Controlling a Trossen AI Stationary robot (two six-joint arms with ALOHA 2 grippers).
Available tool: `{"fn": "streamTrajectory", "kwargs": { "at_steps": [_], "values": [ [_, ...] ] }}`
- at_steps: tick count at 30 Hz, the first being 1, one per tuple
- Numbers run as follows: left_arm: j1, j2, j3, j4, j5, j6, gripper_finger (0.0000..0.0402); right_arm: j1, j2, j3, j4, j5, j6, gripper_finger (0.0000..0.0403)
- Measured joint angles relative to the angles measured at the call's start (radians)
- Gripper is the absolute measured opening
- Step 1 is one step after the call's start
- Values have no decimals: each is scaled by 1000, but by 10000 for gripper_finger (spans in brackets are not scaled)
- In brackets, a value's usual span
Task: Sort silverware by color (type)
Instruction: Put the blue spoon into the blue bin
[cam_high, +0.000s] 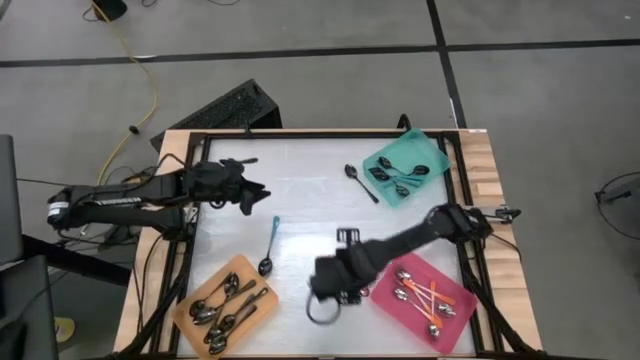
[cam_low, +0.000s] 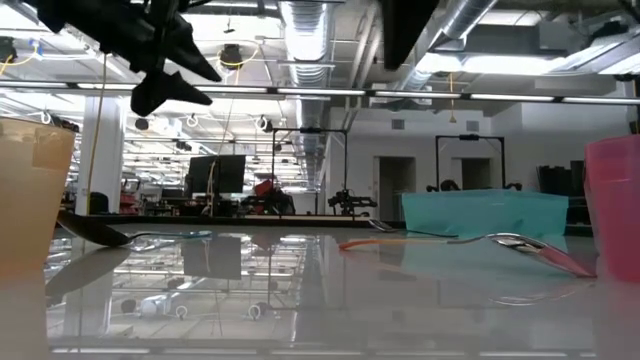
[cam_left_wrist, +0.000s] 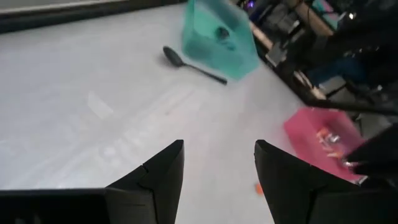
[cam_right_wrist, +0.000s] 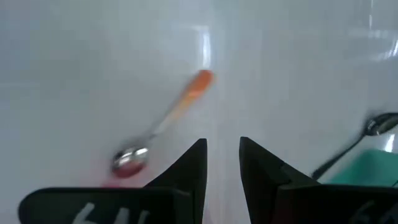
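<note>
My right gripper (cam_high: 348, 238) hangs over the table's middle, fingers pointing down and slightly apart, empty. Just beyond its fingertips (cam_right_wrist: 222, 163) an orange-handled spoon (cam_right_wrist: 165, 124) lies flat on the table; it also shows in the low view (cam_low: 372, 243). My left gripper (cam_high: 252, 190) is open and empty above the table's far left; its fingers show in the left wrist view (cam_left_wrist: 219, 180). A teal-handled spoon (cam_high: 270, 246) and a dark spoon (cam_high: 360, 183) lie flat on the table.
An orange tray (cam_high: 190, 322) of dark spoons stands at the near left. A pink tray (cam_high: 400, 312) of orange-handled spoons stands at the near right. A teal tray (cam_high: 383, 158) of dark spoons stands at the far right. A black frame borders the table.
</note>
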Motion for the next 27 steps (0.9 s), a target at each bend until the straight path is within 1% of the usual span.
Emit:
{"fn": "streamTrajectory", "kwargs": {
  "at_steps": [3,8,12,15,20,25,27],
  "values": [
    [-42,42,-4,3,-19,-9,180,71,-27,-1,2,22,57,102],
    [-127,141,-4,4,-28,-41,180,145,-62,-1,0,36,192,102],
    [-197,241,-4,0,-63,-75,180,203,-82,-1,0,108,270,102],
    [-242,314,-4,0,-98,-126,180,236,-78,-1,0,153,287,102],
    [-303,424,-4,-2,-136,-238,180,247,-76,-2,1,175,289,102],
    [-353,525,-4,-3,-149,-279,174,241,-75,-2,0,194,289,102],
    [-369,562,15,-36,-163,-286,170,239,-75,-2,0,199,289,102]
  ]
}}
